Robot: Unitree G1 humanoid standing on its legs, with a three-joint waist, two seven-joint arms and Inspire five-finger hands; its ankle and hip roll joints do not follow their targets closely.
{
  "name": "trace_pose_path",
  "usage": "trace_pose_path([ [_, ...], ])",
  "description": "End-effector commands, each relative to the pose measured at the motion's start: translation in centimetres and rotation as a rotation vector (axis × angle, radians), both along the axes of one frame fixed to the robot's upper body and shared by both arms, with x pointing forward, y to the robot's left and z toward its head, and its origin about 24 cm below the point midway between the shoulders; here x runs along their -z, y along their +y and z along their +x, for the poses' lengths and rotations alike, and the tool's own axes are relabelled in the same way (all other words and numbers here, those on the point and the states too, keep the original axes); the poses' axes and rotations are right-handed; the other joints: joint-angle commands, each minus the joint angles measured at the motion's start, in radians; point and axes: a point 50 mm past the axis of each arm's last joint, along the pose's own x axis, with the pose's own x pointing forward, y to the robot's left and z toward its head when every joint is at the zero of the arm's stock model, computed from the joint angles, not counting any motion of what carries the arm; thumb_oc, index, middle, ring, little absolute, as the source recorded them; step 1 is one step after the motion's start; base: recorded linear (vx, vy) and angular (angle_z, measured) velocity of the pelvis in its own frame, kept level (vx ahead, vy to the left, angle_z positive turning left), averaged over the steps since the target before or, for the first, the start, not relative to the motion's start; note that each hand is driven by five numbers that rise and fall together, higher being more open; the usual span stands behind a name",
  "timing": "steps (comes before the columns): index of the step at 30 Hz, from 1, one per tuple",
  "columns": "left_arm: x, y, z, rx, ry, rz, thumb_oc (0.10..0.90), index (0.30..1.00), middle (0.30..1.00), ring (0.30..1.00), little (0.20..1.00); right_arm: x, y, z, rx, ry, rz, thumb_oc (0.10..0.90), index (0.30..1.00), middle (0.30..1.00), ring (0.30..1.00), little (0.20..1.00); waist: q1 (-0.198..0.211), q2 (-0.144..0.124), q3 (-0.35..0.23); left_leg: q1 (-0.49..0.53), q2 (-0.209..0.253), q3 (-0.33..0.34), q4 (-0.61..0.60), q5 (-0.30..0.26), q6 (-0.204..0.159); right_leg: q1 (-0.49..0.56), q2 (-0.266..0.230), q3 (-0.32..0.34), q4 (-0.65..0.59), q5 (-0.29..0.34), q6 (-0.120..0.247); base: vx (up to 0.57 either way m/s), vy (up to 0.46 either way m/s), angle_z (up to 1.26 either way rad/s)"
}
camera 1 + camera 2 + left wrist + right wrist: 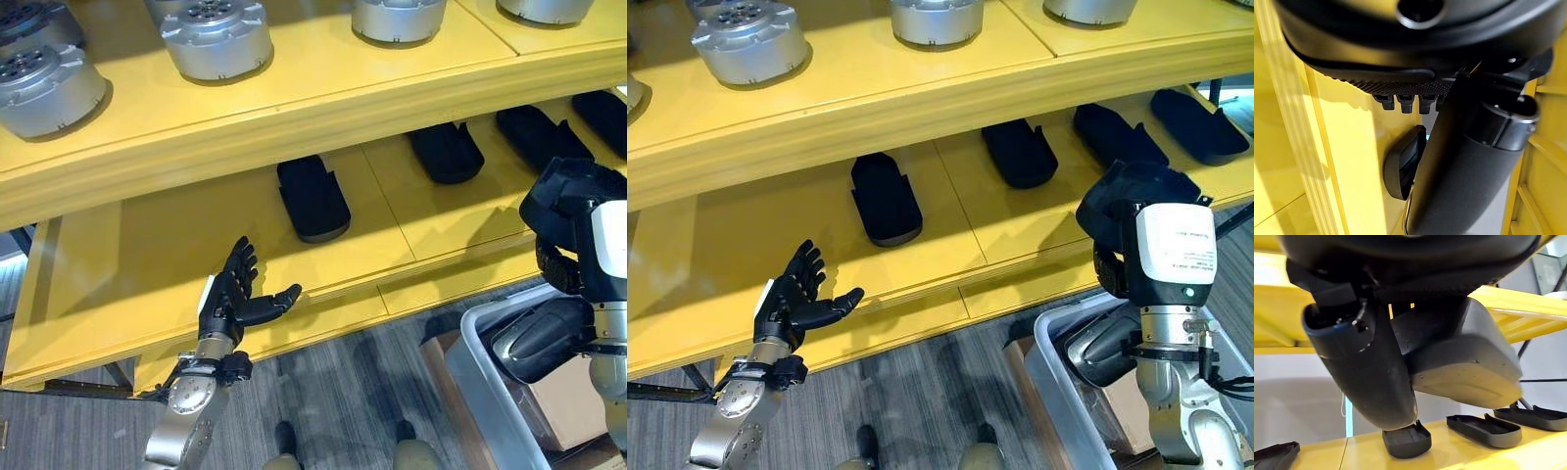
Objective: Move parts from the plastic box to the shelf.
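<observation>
Head views. Right hand [1136,211]: raised nearest the camera, curled round a dark moulded part [1161,191] held above the plastic box [1058,387], which is a pale, translucent, rounded-rim bin seen below the wrist. A glossy black curved part [539,338] is seen lying inside the box beneath that wrist. Left hand [235,294]: held out with palm facing inward, fingers straight and spread, thumb extended sideways, nothing held; it is placed just before the front lip of the lower board of the shelf [323,93], a yellow, smooth, painted multi-tier unit. Beyond the left fingertips, one matte black tongue-shaped part [312,198] is laid flat on the lower board; three more black parts [446,152] of like shape are ranged along the same board, toward the right hand. On the upper board, silver cylindrical metal housings [217,37] with bolt-ringed tops are stood upright.

Left wrist view. Straight fingertips [1400,102] are seen with the thumb [1469,171] standing apart; a black ridged part [1403,166] is seen on the yellow board past them.

Right wrist view. The thumb [1366,372] and fingers are pressed against the held part [1464,362], smooth, grey-black, rounded-edged. Past them, flat black parts [1406,440] are laid on the yellow board.
</observation>
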Motion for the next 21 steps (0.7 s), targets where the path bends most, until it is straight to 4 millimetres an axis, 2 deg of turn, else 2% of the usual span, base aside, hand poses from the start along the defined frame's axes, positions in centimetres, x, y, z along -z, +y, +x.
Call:
trace_pose_path([
  [1,-5.2,0.1,0.7,0.02,-0.276,0.014,0.9,1.0,1.0,1.0,1.0,-7.3,2.5,-0.1,-0.131,-0.342,-0.175,0.4,0.3,0.3,0.3,0.3,0.016,-0.081,-0.128,-0.017,0.088,0.037,0.125,-0.068,-0.014,0.045,-0.041,0.009,-0.007,-0.008,0.028,0.03,0.036,-0.06],
  [7,-4.9,0.7,0.3,-0.009,-0.261,0.031,0.9,1.0,1.0,1.0,1.0,-7.3,3.1,0.3,-0.167,-0.309,-0.172,0.4,0.3,0.3,0.3,0.3,0.035,-0.098,-0.137,-0.003,0.069,0.042,0.097,-0.067,-0.006,0.06,-0.06,0.006,-0.046,0.019,0.04,0.03,0.039,-0.05],
  [13,-5.1,1.0,0.4,-0.021,-0.264,0.049,0.9,1.0,1.0,1.0,1.0,-7.0,3.6,0.7,-0.201,-0.319,-0.1,0.4,0.3,0.3,0.3,0.3,0.063,-0.11,-0.116,-0.085,0.034,-0.02,0.166,-0.101,0.016,0.064,-0.09,-0.022,-0.074,0.048,0.053,-0.01,0.071,0.16],
  [16,-5.2,1.3,0.5,-0.027,-0.268,0.061,0.9,1.0,1.0,1.0,1.0,-6.1,4.4,1.5,-0.228,-0.294,-0.032,0.4,0.3,0.3,0.3,0.3,0.076,-0.106,-0.113,-0.124,-0.027,-0.038,0.209,-0.145,0.059,0.044,-0.148,-0.018,-0.067,0.14,0.068,0.02,0.244,0.27],
  [19,-5.9,0.9,0.8,-0.013,-0.301,0.062,0.9,1.0,1.0,1.0,1.0,-5.3,5.3,2.3,-0.25,-0.262,-0.012,0.4,0.3,0.3,0.3,0.3,0.073,-0.091,-0.108,-0.11,-0.076,-0.017,0.172,-0.142,0.098,-0.02,-0.178,0.01,0.01,0.259,0.063,0.03,0.308,0.03],
  [21,-6.2,0.9,0.9,-0.016,-0.319,0.063,0.9,1.0,1.0,1.0,1.0,-5.0,6.0,3.1,-0.275,-0.24,-0.003,0.4,0.3,0.3,0.3,0.3,0.078,-0.065,-0.092,-0.066,-0.095,0.014,0.101,-0.129,0.114,-0.082,-0.158,-0.04,0.09,0.234,0.038,0.01,0.321,-0.07],
])
